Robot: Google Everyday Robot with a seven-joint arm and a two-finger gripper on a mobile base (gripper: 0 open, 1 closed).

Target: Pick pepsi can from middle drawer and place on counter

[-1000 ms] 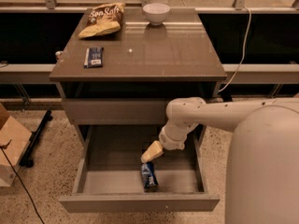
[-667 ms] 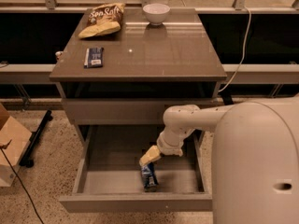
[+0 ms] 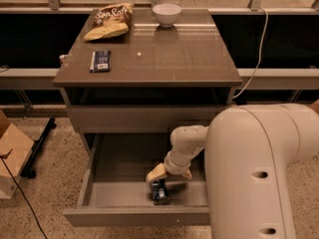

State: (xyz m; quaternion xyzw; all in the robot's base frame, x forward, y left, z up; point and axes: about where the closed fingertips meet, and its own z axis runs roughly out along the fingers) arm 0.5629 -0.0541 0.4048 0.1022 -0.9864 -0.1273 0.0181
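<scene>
The middle drawer (image 3: pixel 134 216) is pulled open at the bottom of the cabinet. The pepsi can (image 3: pixel 159 191), dark blue with white markings, lies inside it near the front wall, about midway across. My gripper (image 3: pixel 166 179) reaches down into the drawer and sits just above and behind the can, close to its top end. I cannot tell whether it touches the can. The counter (image 3: pixel 164 54) is the glossy grey-brown top of the cabinet, well above the gripper. My white arm (image 3: pixel 249 173) fills the lower right.
On the counter lie a chips bag (image 3: pixel 109 20), a white bowl (image 3: pixel 167 13) and a flat dark-blue packet (image 3: pixel 100 60). A shut drawer front (image 3: pixel 139 117) overhangs the open drawer. A cardboard box (image 3: pixel 10 153) and a black stand (image 3: pixel 39 146) are on the floor at left.
My arm has swung further into view, and the gripper has dropped lower in the drawer, closer to the can. The can has not moved.
</scene>
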